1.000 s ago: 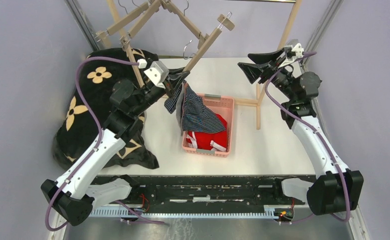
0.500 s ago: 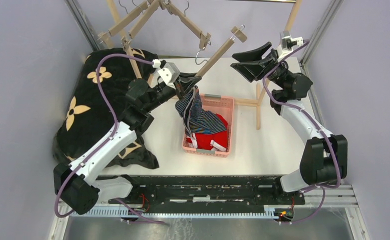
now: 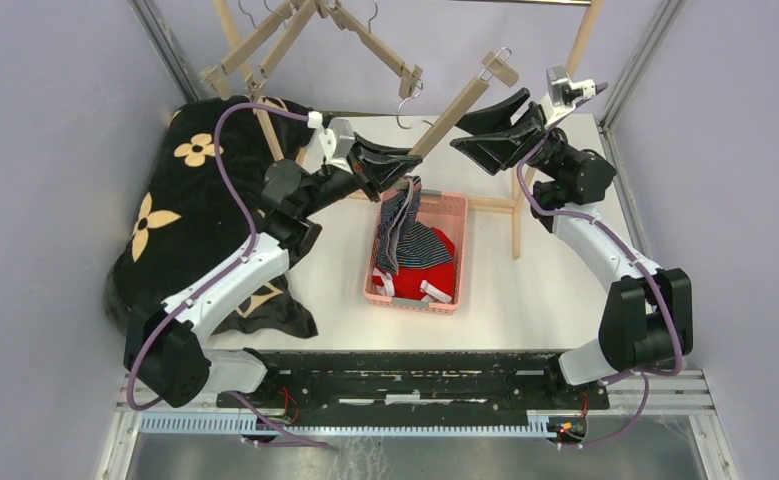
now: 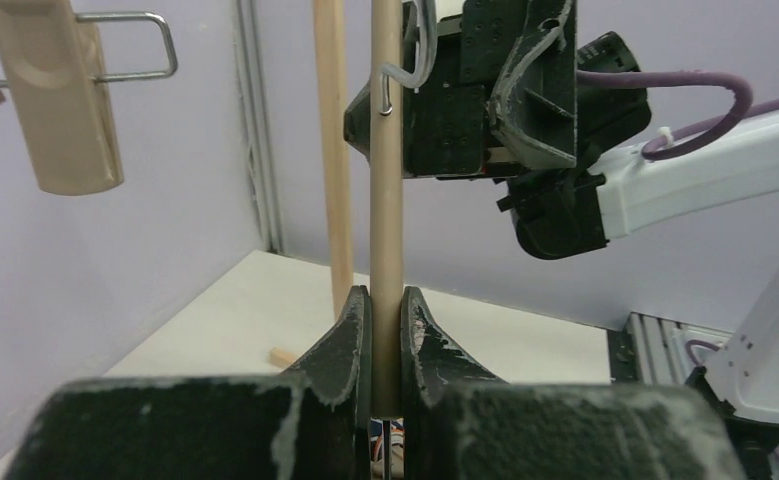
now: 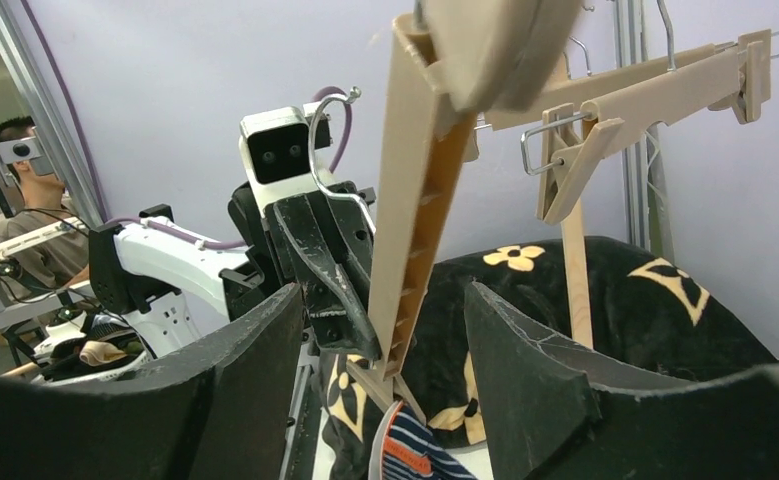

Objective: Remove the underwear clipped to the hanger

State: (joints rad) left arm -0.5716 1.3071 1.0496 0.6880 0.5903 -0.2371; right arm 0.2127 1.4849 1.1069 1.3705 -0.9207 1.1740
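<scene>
My left gripper (image 3: pixel 403 166) is shut on the lower end of a tan clip hanger (image 3: pixel 460 105), which slants up to the right. In the left wrist view the fingers (image 4: pixel 353 335) press on the hanger bar (image 4: pixel 386 200). The dark blue striped boxers (image 3: pixel 401 215) hang from the hanger's bottom clip down into a pink basket (image 3: pixel 455 215). Red briefs (image 3: pixel 430 272) lie in the basket. My right gripper (image 3: pixel 462 132) is open, with its jaws either side of the hanger bar (image 5: pixel 415 250) and apart from it. The boxers' waistband (image 5: pixel 413 455) shows below. I cannot see the grey-and-white striped briefs.
A black blanket with tan flowers (image 3: pixel 190 220) is heaped at the left. A wooden rack with more clip hangers (image 3: pixel 295 30) stands at the back, and its post and foot (image 3: pixel 515 215) are right of the basket.
My left gripper has carried the hanger and boxers right and slightly down, and the boxers still hang over the basket. My right gripper has moved left until its open jaws are around the hanger.
</scene>
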